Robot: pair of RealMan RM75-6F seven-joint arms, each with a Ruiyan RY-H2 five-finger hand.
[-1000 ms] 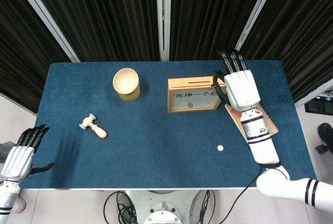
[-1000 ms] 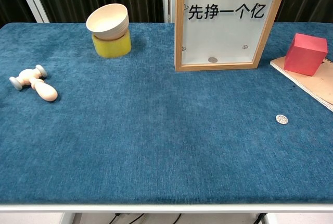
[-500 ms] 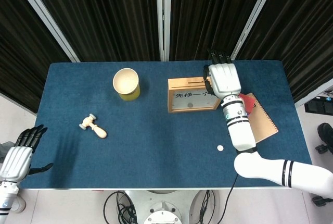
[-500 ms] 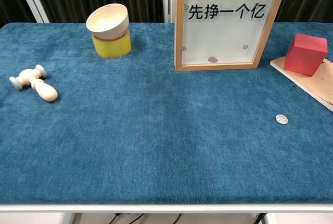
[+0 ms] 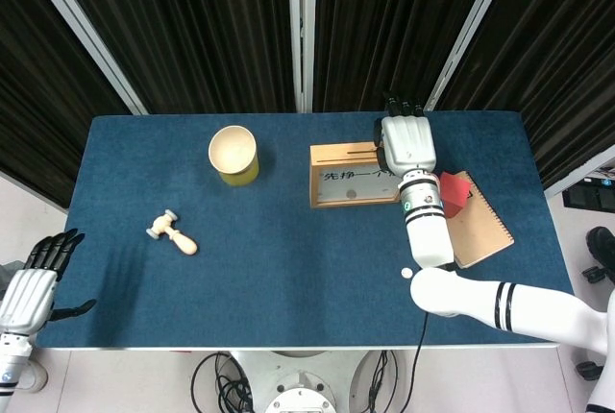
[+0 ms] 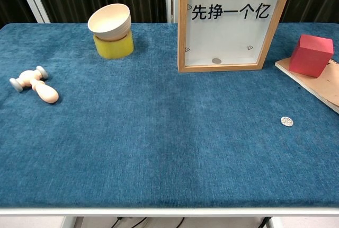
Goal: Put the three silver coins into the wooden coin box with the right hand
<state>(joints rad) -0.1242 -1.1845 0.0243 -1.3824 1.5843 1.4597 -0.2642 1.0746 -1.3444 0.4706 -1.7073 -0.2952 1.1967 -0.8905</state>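
Observation:
The wooden coin box point(image 5: 351, 175) stands upright at the table's back centre, with its slot along the top edge. In the chest view the coin box point(image 6: 235, 24) has a clear front, and one silver coin point(image 6: 216, 60) lies at its bottom. My right hand point(image 5: 406, 144) hovers back-up over the right end of the box top; its fingertips and anything in them are hidden. Another silver coin point(image 6: 286, 121) lies on the blue cloth at front right, and the same coin point(image 5: 405, 272) shows beside my right forearm. My left hand point(image 5: 34, 288) hangs open off the front-left corner.
A red cube point(image 6: 311, 54) sits on a brown notebook point(image 6: 318, 87) right of the box. At back left a cream bowl point(image 6: 110, 20) rests on a yellow cup point(image 6: 113, 46). A small wooden mallet point(image 6: 34, 85) lies at left.
My right hand has moved left from beside the box's right end to above its top edge, the forearm swinging in over the table. The left hand has stayed still.

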